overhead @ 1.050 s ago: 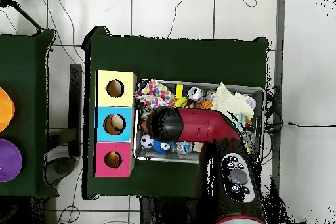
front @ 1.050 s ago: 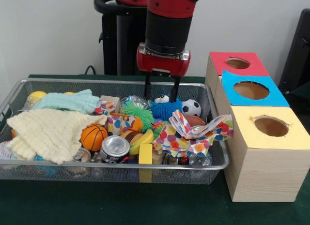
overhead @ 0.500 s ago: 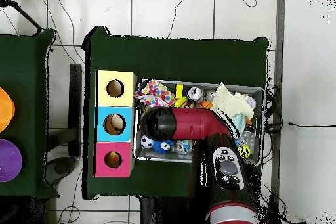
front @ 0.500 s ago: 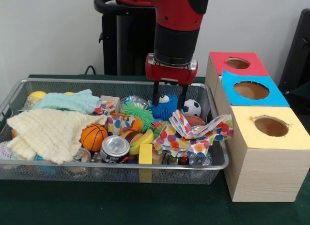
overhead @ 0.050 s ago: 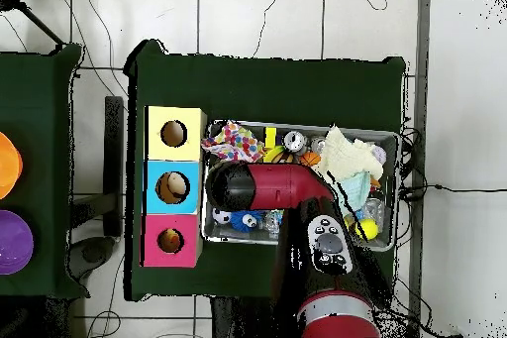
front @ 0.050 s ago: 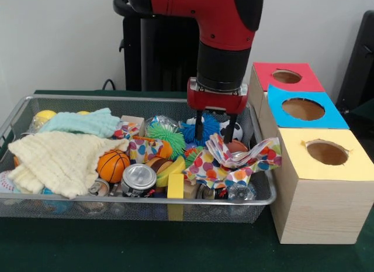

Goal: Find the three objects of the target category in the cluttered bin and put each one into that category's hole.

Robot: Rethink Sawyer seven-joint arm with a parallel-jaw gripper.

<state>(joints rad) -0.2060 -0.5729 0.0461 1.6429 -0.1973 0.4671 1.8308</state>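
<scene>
The gripper [front @ 0.050 s ago: 215,127] is hanging inside the wire-mesh bin [front @ 0.050 s ago: 70,210], its two dark fingers [front @ 0.050 s ago: 199,126] standing apart with nothing between them. They are in front of the spot where a spiky blue ball [front @ 0.050 s ago: 193,131] and a small soccer ball [front @ 0.050 s ago: 236,130] are lying, near the bin's end beside the boxes. Just below, a crumpled polka-dot paper [front @ 0.050 s ago: 234,164] is covering part of a brown ball [front @ 0.050 s ago: 236,146]. Further along are sitting a fuzzy green ball [front @ 0.050 s ago: 166,133], a ribbed orange basketball [front @ 0.050 s ago: 113,165], a shiny can [front @ 0.050 s ago: 139,177], a yellow block [front @ 0.050 s ago: 175,186], and soft cream [front @ 0.050 s ago: 55,161] and mint [front @ 0.050 s ago: 82,123] cloths.

Three wooden boxes are lining the counter's edge, topped yellow [front @ 0.050 s ago: 327,155], blue [front @ 0.050 s ago: 304,109] and red [front @ 0.050 s ago: 286,76], each with a round hole.

From overhead, the red arm [overhead @ 0.050 s ago: 282,185] is hiding the gripper and the bin's middle; only this view is showing something lying inside the blue box's hole [overhead @ 0.050 s ago: 173,187].
</scene>
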